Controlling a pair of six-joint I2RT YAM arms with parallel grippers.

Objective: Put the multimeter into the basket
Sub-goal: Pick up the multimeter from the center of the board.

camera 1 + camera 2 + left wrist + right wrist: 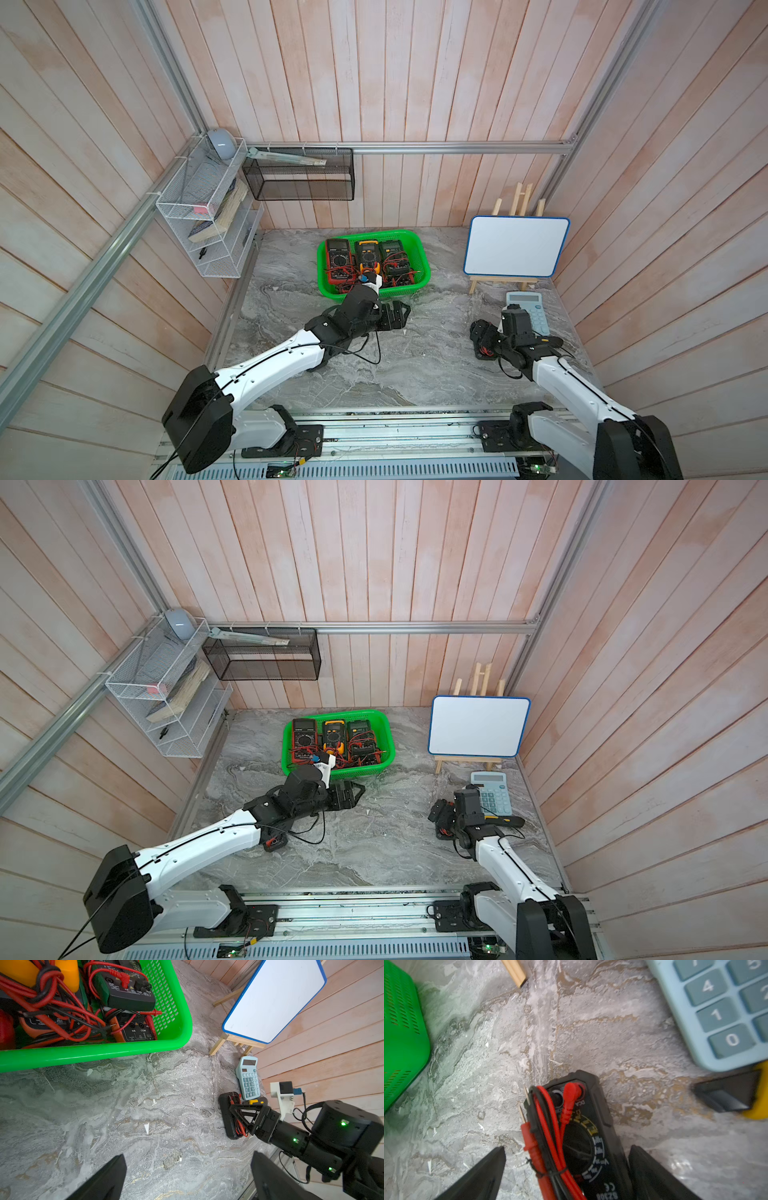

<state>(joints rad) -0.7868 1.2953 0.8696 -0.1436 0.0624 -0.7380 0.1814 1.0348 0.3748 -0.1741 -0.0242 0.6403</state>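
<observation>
right hand (566, 1148): wide open, straddling the multimeter (581, 1136), not gripping it yet
left hand (188, 1154): open, empty, near the basket (104, 1053)
multimeter: flat on the tabletop (415, 365), well apart from the basket, near the calculator (716, 1012)
risk: i may pinch the bundled leads (548, 1126) instead of the body, so it slips; the basket is already crowded
surface: grey marbled, looks smooth
room: pale plank walls (415, 83) close around

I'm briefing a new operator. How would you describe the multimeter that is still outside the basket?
Find the whiteboard on the right of the table; a pale blue calculator lies in front of it. Beside the calculator, under the open right gripper, lies the multimeter. Unlike those in the green basket, its case is all black and it sits on bare table.
</observation>
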